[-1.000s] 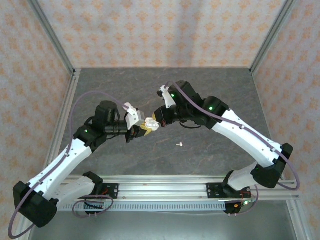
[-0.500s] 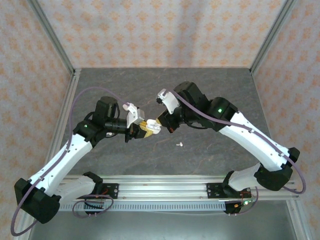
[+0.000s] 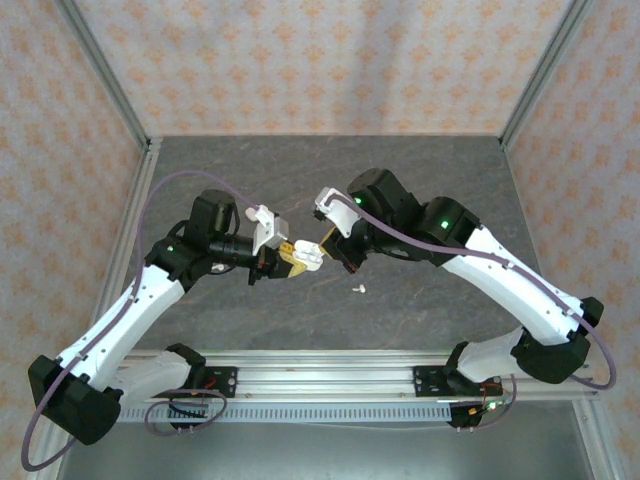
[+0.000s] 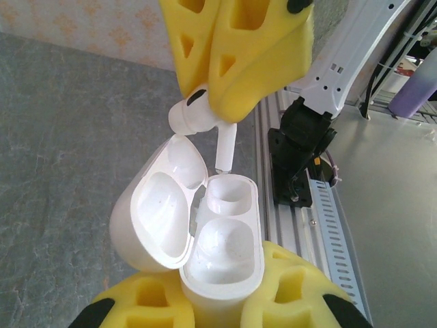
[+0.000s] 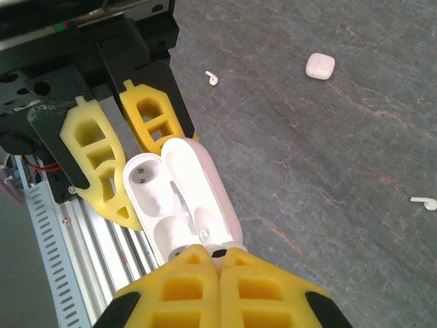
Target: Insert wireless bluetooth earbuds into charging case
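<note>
In the left wrist view the white charging case [image 4: 225, 239] stands with its lid swung open to the left, both sockets bare. My left gripper [image 4: 222, 301] is shut on its lower body. Just above it, my right gripper [image 4: 215, 89] is shut on a white earbud [image 4: 190, 117]. The earbud's stem hangs down, its tip just over the far socket's rim. From the right wrist, my right gripper [image 5: 218, 256] is shut over the case [image 5: 177, 198], hiding most of the earbud. From above, the left gripper [image 3: 283, 256] and right gripper [image 3: 322, 247] meet at the case [image 3: 305, 257].
A loose earbud [image 3: 360, 288] lies on the grey table in front of the grippers, also seen as a loose earbud [image 5: 212, 78]. A second earbud [image 5: 425, 201] and a closed white case [image 5: 319, 65] lie farther off. The aluminium rail [image 3: 320, 375] runs along the near edge.
The right wrist has turned and shifted slightly back from the case with the earbud. The left arm has barely moved, still holding the open case.
</note>
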Available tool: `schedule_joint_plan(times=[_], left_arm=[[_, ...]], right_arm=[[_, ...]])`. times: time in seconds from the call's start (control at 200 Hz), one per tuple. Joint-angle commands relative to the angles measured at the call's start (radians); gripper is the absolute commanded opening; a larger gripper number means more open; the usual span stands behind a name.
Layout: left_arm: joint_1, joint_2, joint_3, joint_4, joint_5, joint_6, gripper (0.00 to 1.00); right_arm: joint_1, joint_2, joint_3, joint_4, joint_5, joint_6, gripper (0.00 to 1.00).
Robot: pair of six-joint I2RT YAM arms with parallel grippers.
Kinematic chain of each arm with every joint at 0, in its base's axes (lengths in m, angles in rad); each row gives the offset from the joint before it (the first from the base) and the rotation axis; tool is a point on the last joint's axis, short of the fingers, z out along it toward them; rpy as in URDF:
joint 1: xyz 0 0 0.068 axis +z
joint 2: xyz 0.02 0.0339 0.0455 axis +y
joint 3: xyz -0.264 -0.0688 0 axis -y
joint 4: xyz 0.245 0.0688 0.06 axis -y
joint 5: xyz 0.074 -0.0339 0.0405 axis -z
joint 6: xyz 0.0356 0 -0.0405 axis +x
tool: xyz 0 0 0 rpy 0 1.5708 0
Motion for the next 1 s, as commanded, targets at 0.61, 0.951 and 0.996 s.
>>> schedule_joint_plan(times=[0.61,0.951,0.996], left_arm=[[0.011,0.011,0.076,-0.035,0.086,-0.002,0.00],[0.012,0.013,0.088,-0.051,0.088,0.005,0.00],[0.012,0.012,0.088,-0.053,0.088,0.007,0.00]], right_arm=[[0.022,-0.028,-0.027,0.006,-0.091,-0.080,0.02],[0.022,-0.075,-0.136,0.132,-0.170,-0.149,0.06],[0.021,-0.078,-0.145,0.147,-0.172,-0.148,0.11]])
